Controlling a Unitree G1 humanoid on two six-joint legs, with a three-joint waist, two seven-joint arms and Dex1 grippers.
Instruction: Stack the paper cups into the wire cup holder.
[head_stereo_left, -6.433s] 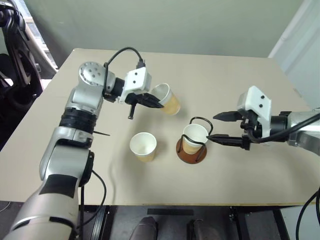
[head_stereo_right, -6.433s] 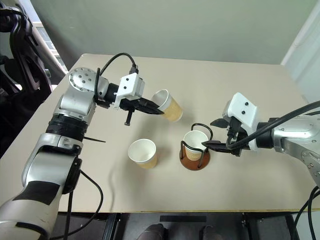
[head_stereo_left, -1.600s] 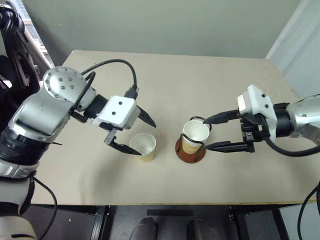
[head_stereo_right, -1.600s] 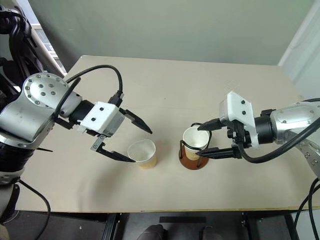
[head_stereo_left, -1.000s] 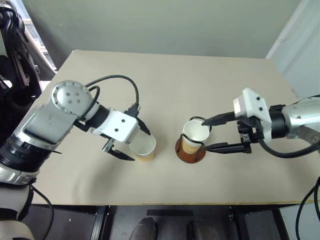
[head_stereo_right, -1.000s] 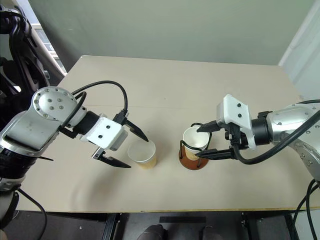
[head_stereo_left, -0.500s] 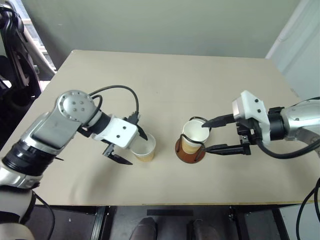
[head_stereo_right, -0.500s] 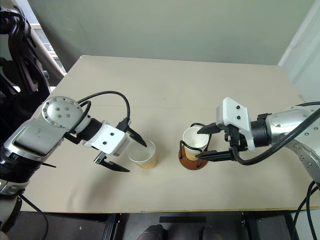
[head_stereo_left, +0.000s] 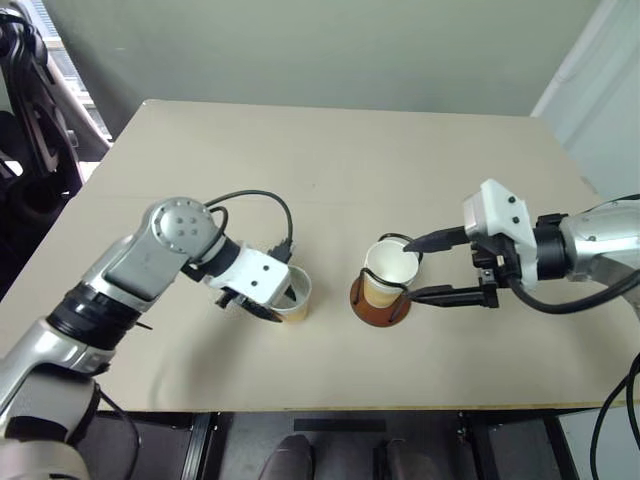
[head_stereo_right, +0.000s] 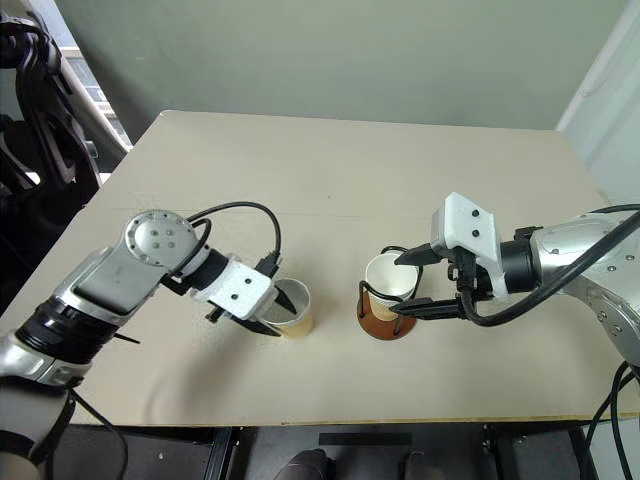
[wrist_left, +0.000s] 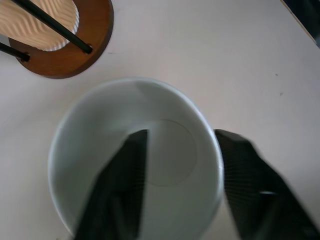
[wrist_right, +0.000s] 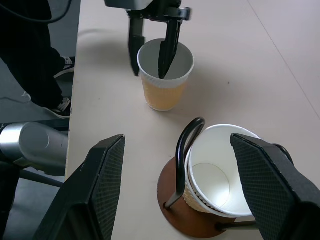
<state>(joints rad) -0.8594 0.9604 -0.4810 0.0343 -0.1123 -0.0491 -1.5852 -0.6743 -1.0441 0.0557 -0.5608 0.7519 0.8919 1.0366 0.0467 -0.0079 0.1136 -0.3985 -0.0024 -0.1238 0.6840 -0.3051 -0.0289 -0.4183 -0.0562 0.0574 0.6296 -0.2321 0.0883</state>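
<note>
A tan paper cup (head_stereo_left: 298, 302) stands upright on the table, left of the wire cup holder (head_stereo_left: 380, 306). My left gripper (head_stereo_left: 278, 306) reaches down over this cup's near wall, with one finger (wrist_right: 167, 50) inside the cup and the other (wrist_right: 134, 50) outside. A narrow gap still shows between the inner finger and the wall. The holder's brown base (wrist_right: 175, 200) carries another paper cup (wrist_right: 220, 170) inside the black wire loops. My right gripper (head_stereo_left: 412, 270) is open, both fingers above the holder's right side.
The beige table (head_stereo_left: 350, 160) stretches bare behind the cups, and its front edge lies close below them. Beyond the table's left edge there is dark equipment (head_stereo_left: 30, 130). A person's dark trouser legs (wrist_right: 30, 45) and shoes are there too.
My left gripper has sunk onto the loose cup. Its fingers have opened wide and are now drawing together, straddling one wall. The right gripper and the holder have stayed put.
</note>
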